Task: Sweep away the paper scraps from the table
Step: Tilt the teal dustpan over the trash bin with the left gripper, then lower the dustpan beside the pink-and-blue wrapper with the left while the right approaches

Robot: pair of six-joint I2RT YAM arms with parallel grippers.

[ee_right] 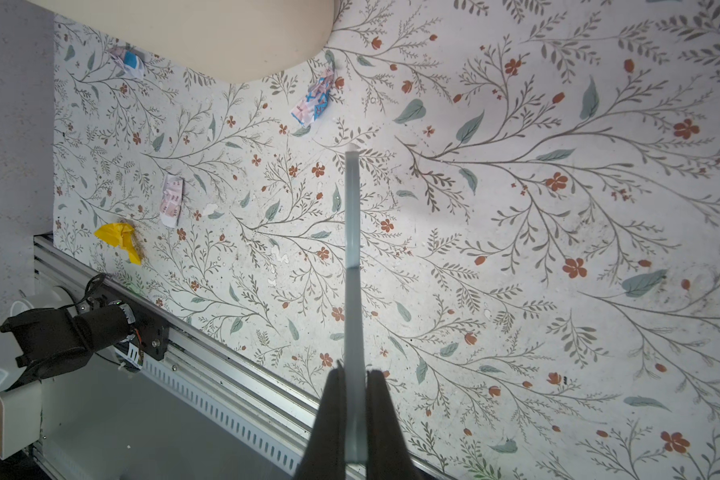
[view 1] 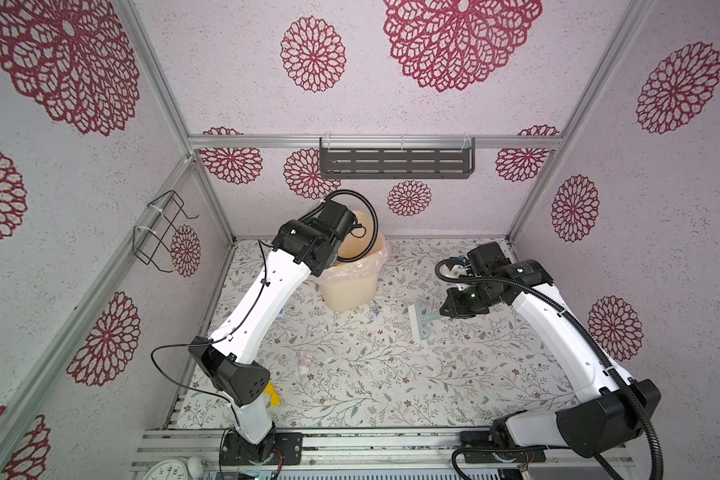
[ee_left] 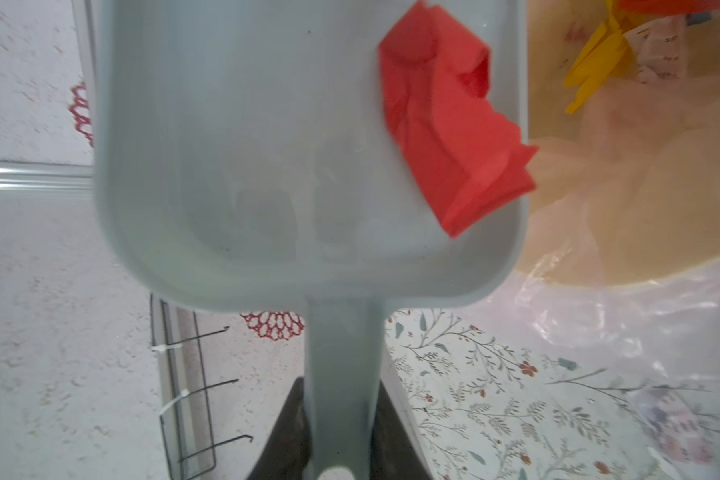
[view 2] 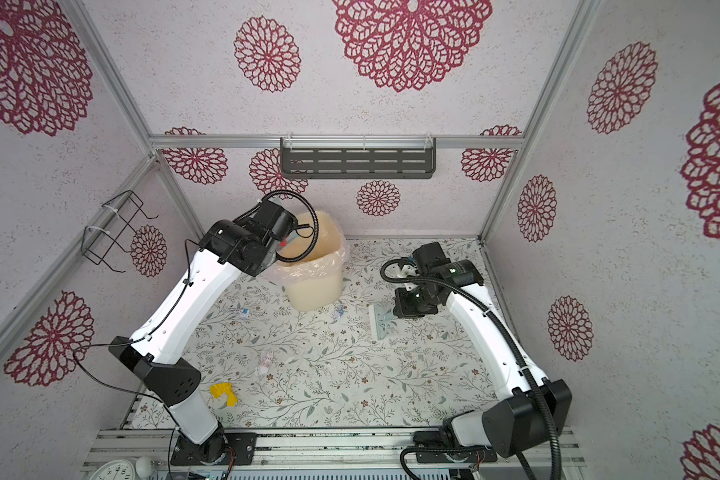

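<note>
Paper scraps [ee_right: 116, 237], crumpled yellow and pinkish, dot the table [ee_right: 516, 257]; left hand [ee_left: 341, 436] grips dustpan [ee_left: 267, 145], right hand [ee_right: 355, 415] grips brush [view 1: 421, 323]

A: What is the left arm [view 1: 262, 299] hiding in a top view?
B: Part of the yellow scrap [view 1: 273, 395]. The dustpan [ee_left: 246, 145] is showing blurred, its front running off the edge.

the bin [view 1: 350, 291] stands at the back of the table [view 1: 454, 386], left of its middle. the dustpan [ee_left: 246, 166] hangs at the bin's open top with one scrap [ee_left: 445, 124] in it. more scraps [ee_left: 595, 66] lie inside the bin. the brush [view 1: 420, 322] is right of the bin. a second scrap [view 2: 339, 312] lies just before the bin, and a third scrap [view 2: 242, 312] before it leftward. a fourth scrap [view 2: 265, 361] and a fifth scrap [view 2: 224, 394] lie well before it.
</note>
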